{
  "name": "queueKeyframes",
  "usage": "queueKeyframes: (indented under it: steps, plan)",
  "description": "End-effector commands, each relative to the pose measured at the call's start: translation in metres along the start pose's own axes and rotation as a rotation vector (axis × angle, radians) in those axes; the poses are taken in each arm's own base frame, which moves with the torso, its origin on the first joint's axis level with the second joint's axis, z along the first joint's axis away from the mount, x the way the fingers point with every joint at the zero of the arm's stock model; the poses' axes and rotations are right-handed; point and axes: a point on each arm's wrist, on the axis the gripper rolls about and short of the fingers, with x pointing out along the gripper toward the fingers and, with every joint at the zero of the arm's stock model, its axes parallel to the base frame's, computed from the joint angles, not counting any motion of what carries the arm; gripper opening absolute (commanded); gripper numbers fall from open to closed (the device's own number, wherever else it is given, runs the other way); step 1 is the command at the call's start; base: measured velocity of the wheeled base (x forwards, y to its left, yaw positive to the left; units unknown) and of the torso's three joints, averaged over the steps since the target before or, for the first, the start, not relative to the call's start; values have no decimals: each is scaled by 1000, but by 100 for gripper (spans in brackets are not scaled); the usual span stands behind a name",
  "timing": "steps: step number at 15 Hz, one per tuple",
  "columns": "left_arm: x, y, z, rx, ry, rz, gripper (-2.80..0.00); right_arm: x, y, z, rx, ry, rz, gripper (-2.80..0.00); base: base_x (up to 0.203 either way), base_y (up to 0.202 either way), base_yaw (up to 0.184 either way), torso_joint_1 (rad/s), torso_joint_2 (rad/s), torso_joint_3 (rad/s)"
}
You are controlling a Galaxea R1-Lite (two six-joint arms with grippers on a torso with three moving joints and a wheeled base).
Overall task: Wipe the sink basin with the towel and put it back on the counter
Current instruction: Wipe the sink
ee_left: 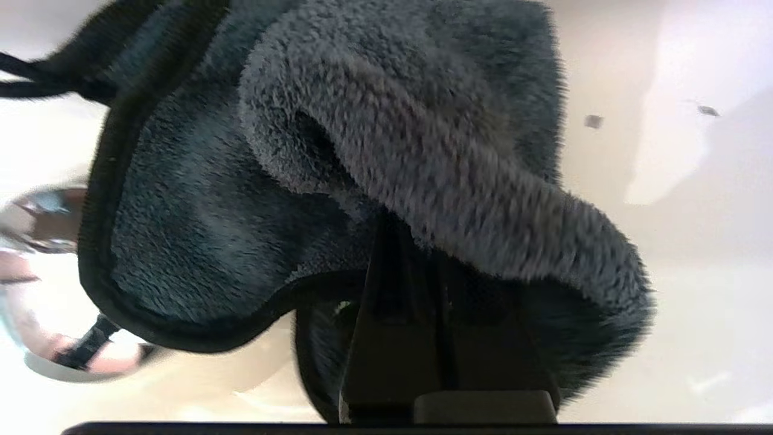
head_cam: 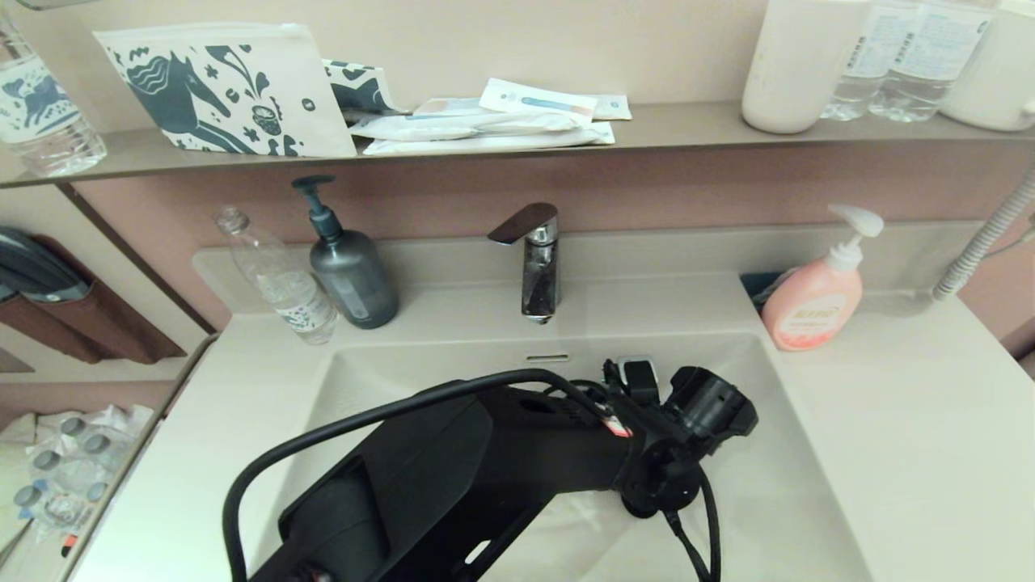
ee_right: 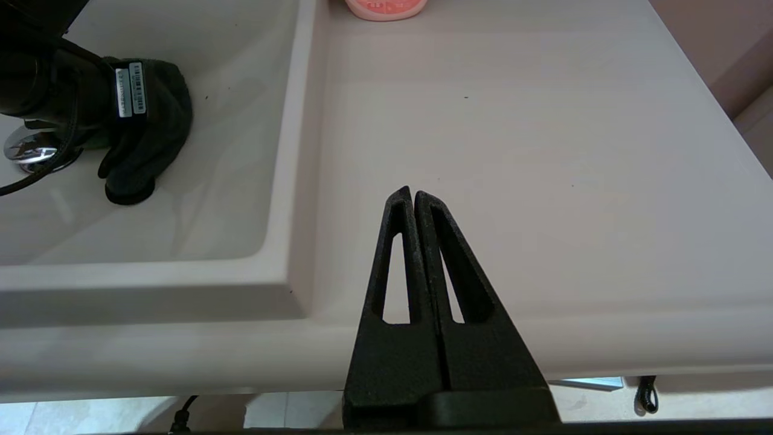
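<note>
Left wrist view, towel: dark grey-black microfibre towel [ee_left: 338,181] fills most of the frame, bunched in folds, black edging round one lobe. Pile is thick and fluffy.
Towel handling (judgement): light, soft, no stiffness; drapes and folds under own weight. Not fragile. Likely grips well on the plush pile, but loose lobes can drag or fold under during a stroke. A pinch through a bunched fold, as now, looks the best hold; an edge-only pinch would prob. let it flap.
Left gripper state: left gripper [ee_left: 423,254] clenched on the towel; fingers are sunk into the cloth, tips hidden by pile.
Towel location: inside the sink basin [ee_right: 229,181], near the chrome drain plug [ee_right: 24,154], on the side towards the right wall. Right wrist view shows the cloth hanging below the gripper w/ its lower lobe at or just above the basin floor; contact can't be confirmed.
Left arm pose: head view shows the arm reaching from lower left across the basin, forearm angled down into it, wrist bent so the gripper points downward. Gripper itself is hidden behind the wrist there.
Right gripper: right gripper [ee_right: 413,196] parked over the table [ee_right: 513,151] just right of the basin rim, fingers pressed together, holding nothing.
Task stage (judgement): wiping step; return to table not yet done.
Other items: faucet [head_cam: 538,263] behind basin; pink soap dispenser [head_cam: 813,295] at back right of table.
</note>
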Motion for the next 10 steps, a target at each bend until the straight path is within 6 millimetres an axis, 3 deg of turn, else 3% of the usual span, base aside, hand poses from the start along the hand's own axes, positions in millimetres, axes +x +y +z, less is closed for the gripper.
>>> queueKeyframes:
  steps: [1,7,10]
  plan:
    - [4,5,1,-1,2,20,-280,0,0,0,-1,1,0,-280,0,0,0,0,0,0]
    - [19,31,14,21,7,93,-280,0,0,0,-1,2,0,-280,0,0,0,0,0,0]
    - [28,55,23,8,26,150,-280,0,0,0,-1,1,0,-280,0,0,0,0,0,0]
